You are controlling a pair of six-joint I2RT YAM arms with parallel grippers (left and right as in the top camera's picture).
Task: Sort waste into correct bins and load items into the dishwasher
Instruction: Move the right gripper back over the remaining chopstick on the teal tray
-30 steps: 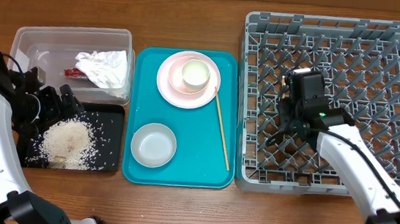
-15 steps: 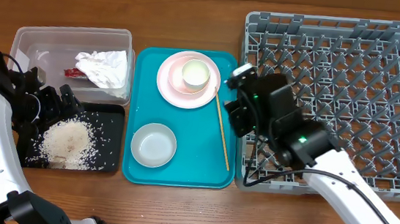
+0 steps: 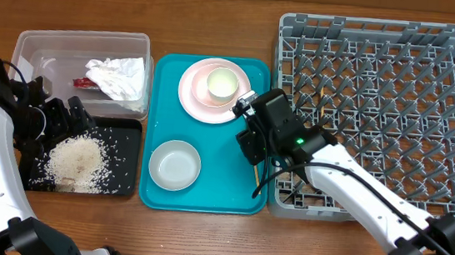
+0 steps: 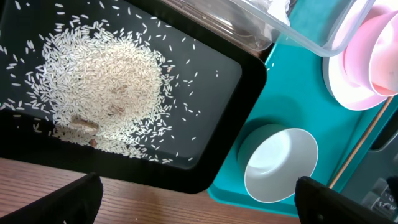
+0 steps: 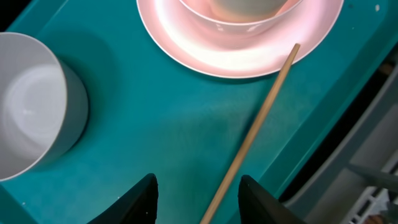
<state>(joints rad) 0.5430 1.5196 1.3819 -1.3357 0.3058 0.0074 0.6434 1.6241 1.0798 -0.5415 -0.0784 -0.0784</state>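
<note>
One wooden chopstick (image 3: 251, 120) lies along the right side of the teal tray (image 3: 204, 194). My right gripper (image 3: 253, 143) is open low over it, and the chopstick (image 5: 261, 118) runs between the fingers (image 5: 202, 202). The pale pink plate (image 3: 201, 100) holds a small white cup or bowl (image 3: 222, 83). A white bowl (image 3: 174, 164) sits at the tray's front. The clear tub (image 3: 43, 47) holds the napkin (image 3: 115, 76) and the red wrapper (image 3: 85, 83). Rice (image 3: 78, 161) lies in the black tray (image 3: 126, 134). My left gripper (image 4: 199, 205) is open and empty above that tray's back edge.
The grey dish rack (image 3: 379, 117) fills the right side and shows no dishes on its pegs. Its left wall stands close to my right gripper. Bare wooden table (image 3: 221, 18) runs along the back and front edges. A second chopstick shows in the dish rack.
My right arm has swung left from over the rack to the teal tray's right side, over the chopstick. The left arm has not moved.
</note>
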